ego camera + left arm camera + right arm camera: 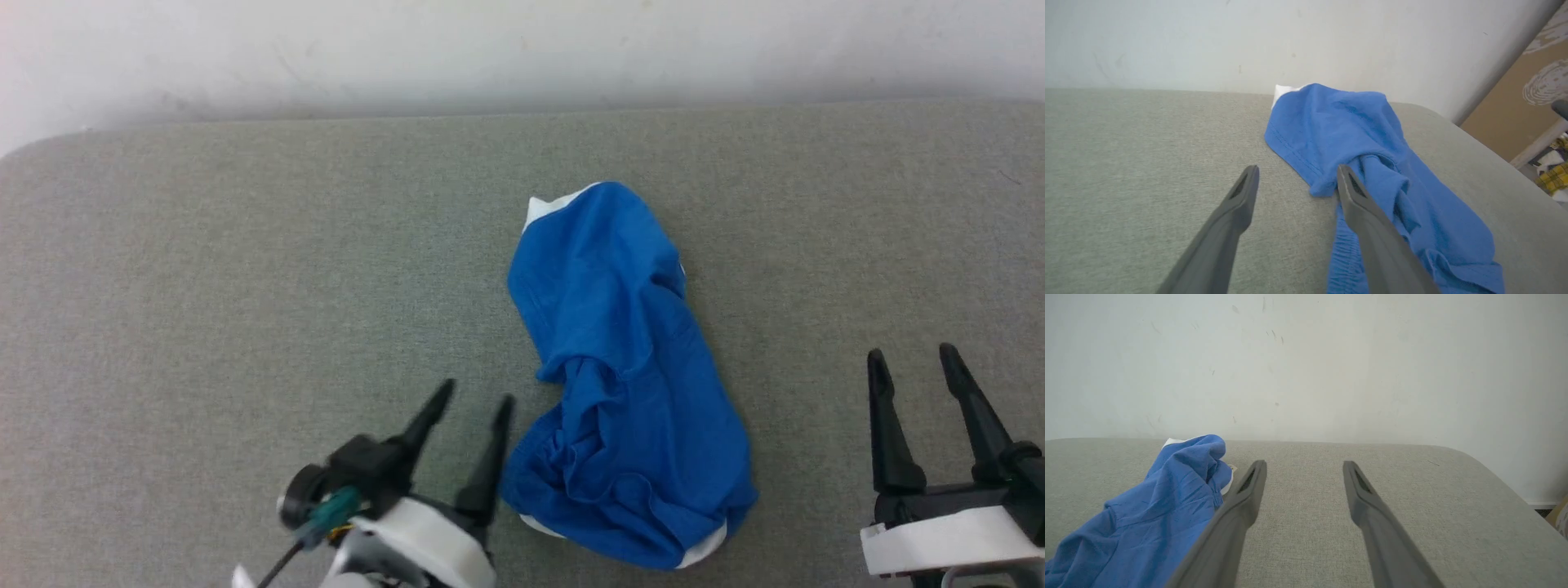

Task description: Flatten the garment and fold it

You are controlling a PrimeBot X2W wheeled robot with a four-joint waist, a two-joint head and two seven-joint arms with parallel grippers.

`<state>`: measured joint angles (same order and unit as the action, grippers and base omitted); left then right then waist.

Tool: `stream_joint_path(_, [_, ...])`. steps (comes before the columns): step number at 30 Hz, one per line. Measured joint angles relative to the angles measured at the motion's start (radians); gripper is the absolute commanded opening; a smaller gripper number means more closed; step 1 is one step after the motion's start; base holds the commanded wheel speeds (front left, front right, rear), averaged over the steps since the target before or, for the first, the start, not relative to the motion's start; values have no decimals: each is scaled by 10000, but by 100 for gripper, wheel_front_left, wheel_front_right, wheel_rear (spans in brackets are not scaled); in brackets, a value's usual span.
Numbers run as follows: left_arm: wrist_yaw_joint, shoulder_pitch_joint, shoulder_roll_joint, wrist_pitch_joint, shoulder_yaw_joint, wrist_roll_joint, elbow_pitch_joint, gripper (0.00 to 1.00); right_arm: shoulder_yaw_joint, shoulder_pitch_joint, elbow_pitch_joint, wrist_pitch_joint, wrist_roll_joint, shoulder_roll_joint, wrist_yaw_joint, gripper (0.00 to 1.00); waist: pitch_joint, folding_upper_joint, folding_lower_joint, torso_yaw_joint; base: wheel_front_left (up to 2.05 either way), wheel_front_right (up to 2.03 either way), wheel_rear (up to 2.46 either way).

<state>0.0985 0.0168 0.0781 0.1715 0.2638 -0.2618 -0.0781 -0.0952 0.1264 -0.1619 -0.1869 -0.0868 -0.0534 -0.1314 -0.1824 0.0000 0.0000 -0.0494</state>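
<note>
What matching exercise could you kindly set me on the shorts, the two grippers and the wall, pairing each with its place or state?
1 garment
2 left gripper
3 right gripper
4 wall

A open, well clear of the garment
B crumpled, on the table
C open, close beside the garment
D pale, behind the table

Pairs: 1-B, 2-C, 3-A, 4-D

Left hand [478,392]: two dark fingers spread apart, empty, tilted rightward, pale wrist behind. Right hand [911,353]: fingers spread apart, empty, pointing ahead, white wrist.
</note>
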Motion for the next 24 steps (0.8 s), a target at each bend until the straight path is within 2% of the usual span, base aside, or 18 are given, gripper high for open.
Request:
stream_joint_path(5, [171, 496, 453, -2303, 1582, 328, 732, 100, -253, -240, 132, -77, 8, 0, 0, 100, -166, 0, 1, 62, 0, 0, 0])
stream_joint_path(11, [244, 565, 890, -4435, 2656, 343, 1603, 100, -309, -272, 431, -90, -21, 2, 0, 100, -244, 0, 0, -13, 0, 0, 0])
stream_joint_path(17, [192, 555, 894, -4911, 2754, 261, 1680, 100, -226, -432, 740, -176, -63, 4, -2, 100, -265, 0, 0, 10, 0, 0, 0])
stream_joint_path(24, [-6, 612, 627, -4972, 2878, 276, 909, 100, -221, -472, 959, -201, -100, 2, 0, 100, -228, 0, 0, 71, 0, 0, 0])
